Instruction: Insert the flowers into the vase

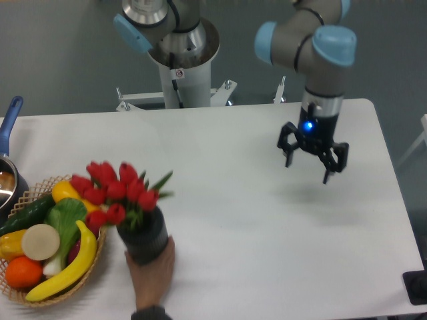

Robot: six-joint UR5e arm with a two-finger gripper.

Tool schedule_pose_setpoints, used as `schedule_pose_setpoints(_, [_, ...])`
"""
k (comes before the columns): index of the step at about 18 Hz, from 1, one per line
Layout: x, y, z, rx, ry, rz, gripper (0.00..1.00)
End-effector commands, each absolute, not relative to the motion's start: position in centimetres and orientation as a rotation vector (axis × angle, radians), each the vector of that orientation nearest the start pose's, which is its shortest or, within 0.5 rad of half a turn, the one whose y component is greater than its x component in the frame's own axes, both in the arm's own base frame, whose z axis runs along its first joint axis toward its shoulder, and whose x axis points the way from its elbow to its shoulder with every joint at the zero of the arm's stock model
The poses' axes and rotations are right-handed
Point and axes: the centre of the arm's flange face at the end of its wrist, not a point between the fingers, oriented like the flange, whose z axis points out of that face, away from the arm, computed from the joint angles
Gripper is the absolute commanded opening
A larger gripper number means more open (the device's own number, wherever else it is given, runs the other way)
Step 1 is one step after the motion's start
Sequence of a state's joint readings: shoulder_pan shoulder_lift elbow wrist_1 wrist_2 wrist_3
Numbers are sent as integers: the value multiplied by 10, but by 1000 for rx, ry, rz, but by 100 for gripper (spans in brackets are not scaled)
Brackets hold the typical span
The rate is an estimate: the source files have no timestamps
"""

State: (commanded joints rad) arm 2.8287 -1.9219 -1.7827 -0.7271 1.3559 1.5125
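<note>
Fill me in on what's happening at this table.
The red tulips already sit in the dark vase, near the front left of the table. A person's hand is gripping the vase from the front edge, right beside the basket of toy fruit and vegetables. The robot's pincer is open and holds nothing, hanging over the right side of the table, well away from the vase. A blue-handled pot sits at the far left edge.
</note>
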Motion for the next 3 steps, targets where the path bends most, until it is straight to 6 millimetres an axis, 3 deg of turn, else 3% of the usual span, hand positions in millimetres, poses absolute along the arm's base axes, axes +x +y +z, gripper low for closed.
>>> schedule_pose_setpoints(3, [-543,339,281,-2903,402,373,100])
